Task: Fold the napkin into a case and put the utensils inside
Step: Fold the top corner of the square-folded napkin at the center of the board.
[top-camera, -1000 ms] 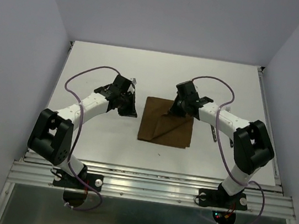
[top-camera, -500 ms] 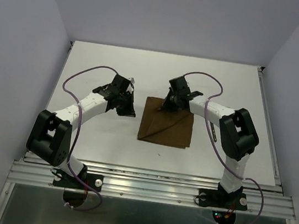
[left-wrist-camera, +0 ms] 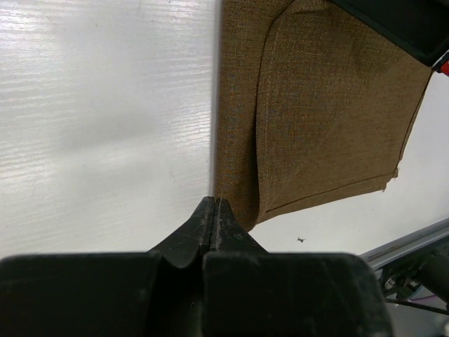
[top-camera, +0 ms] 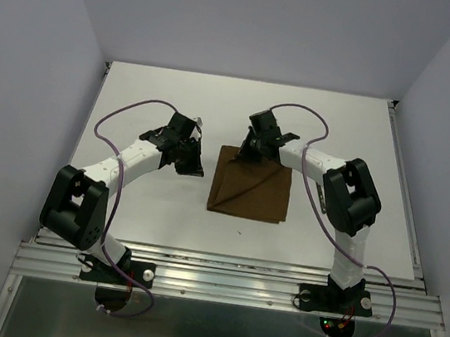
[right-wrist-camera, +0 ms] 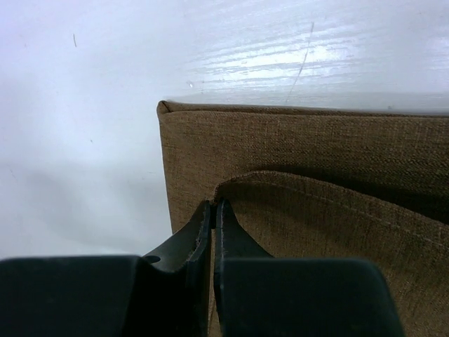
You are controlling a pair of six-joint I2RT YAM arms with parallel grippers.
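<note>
Between the right hand's (right-wrist-camera: 213, 206) clenched tips sits the napkin's (right-wrist-camera: 316, 147) flap, ready for folding; the left hand (left-wrist-camera: 215, 204) hovers clenched, empty.

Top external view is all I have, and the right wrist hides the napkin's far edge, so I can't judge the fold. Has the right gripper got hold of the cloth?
Observer: It looks so. The right gripper is shut, and the hem on the upper layer of the napkin runs straight into its tips, near a folded corner.
Operator: Is the left one holding anything?
Observer: No. The left gripper is shut with nothing between its fingers, its tips lined up with the napkin's side edge.
</note>
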